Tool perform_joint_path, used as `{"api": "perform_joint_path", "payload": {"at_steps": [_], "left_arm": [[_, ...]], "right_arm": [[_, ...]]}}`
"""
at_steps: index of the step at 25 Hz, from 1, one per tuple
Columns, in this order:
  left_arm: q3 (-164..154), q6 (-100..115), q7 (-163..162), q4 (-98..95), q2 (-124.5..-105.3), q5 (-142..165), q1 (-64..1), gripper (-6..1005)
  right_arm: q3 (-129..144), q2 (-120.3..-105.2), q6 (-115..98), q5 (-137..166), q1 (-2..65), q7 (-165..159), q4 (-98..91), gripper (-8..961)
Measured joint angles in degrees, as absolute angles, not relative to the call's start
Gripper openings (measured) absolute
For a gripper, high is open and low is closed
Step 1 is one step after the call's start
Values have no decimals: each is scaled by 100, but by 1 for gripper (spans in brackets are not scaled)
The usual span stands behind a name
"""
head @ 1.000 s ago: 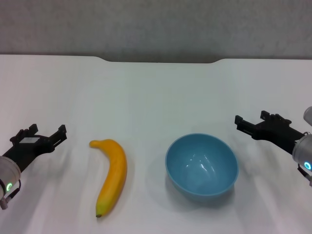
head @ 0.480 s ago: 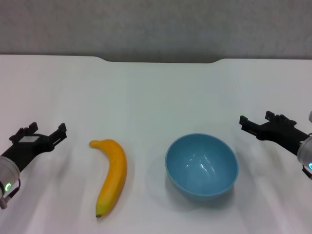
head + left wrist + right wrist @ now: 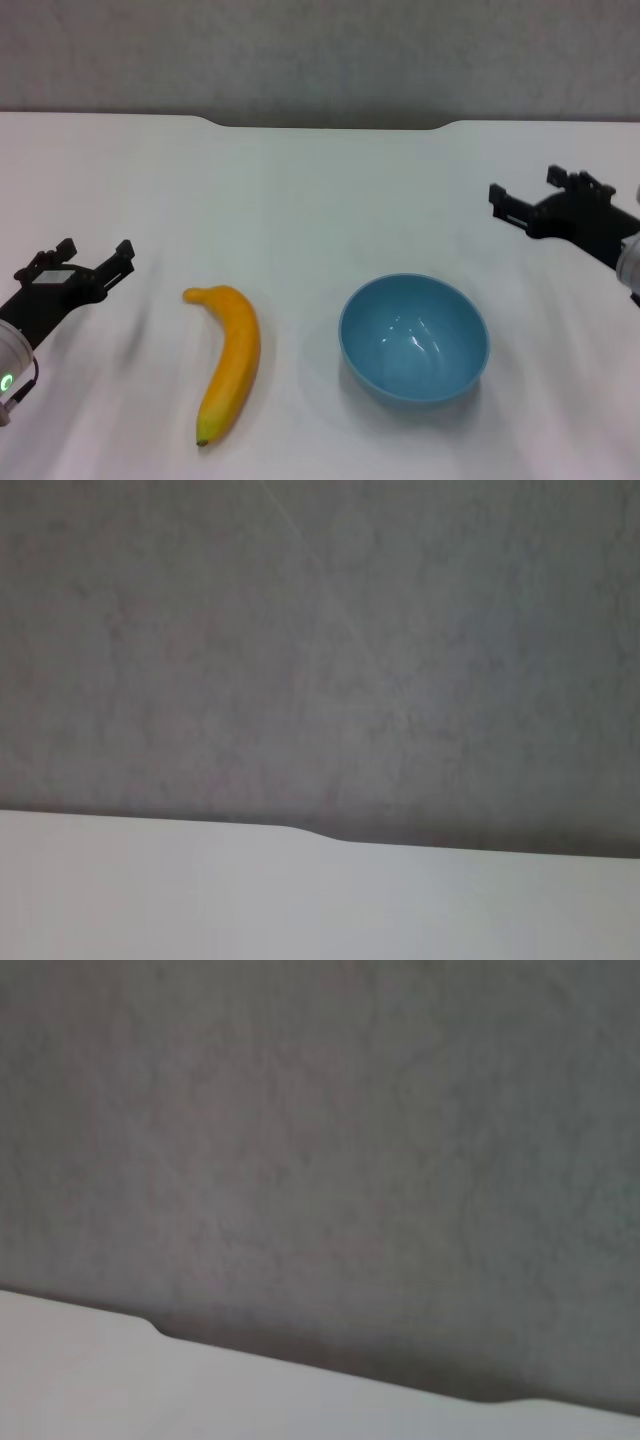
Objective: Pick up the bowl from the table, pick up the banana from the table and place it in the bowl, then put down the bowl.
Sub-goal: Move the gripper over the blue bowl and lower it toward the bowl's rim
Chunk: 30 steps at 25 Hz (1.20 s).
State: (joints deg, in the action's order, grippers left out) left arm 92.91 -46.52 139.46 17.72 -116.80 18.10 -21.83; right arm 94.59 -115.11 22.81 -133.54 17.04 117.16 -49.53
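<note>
The banana and the bowl are set side by side on the table, apart. The banana is found just right of the left gripper; the bowl is placed left of and nearer than the right gripper.

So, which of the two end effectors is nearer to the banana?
The left end effector, open, beside the banana. The right end effector, also open, is beyond the bowl.
</note>
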Motion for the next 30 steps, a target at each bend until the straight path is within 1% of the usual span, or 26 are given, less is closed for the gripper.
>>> {"api": "perform_joint_path", "payload": {"at_steps": [3,7,10,15,22,24,27,30], "left_arm": [[9282,-4643,13946,1740,-11680,1811,-2181,891],[9281,-4623,13946,1765,-11680,1804,-2140,891],[9280,-4596,13943,1772,-11678,1802,-2150,891],[9281,-4590,13941,1777,-11684,1784,-2152,892],[9281,-4600,13933,1777,-11695,1792,-2171,892],[9281,-4607,13930,1778,-11696,1794,-2181,892],[9281,-4621,13930,1777,-11697,1795,-2192,892],[9281,-4632,13930,1777,-11699,1800,-2221,892]], "right_arm": [[9460,-11484,2132,-11849,1585,10100,-5551,902],[9196,-11455,2504,-9609,1725,7862,-5916,902],[8854,-11458,3130,-8040,2019,6290,-5981,902],[8420,-11471,4404,-5926,2740,4437,-5991,901],[7891,-11460,5776,-5102,3448,3340,-5814,900],[7517,-11418,6255,-5078,3728,3268,-5537,899],[7038,-11300,6877,-4959,4151,3314,-4977,899],[6950,-11269,7085,-4555,4267,3181,-4844,898]]}}
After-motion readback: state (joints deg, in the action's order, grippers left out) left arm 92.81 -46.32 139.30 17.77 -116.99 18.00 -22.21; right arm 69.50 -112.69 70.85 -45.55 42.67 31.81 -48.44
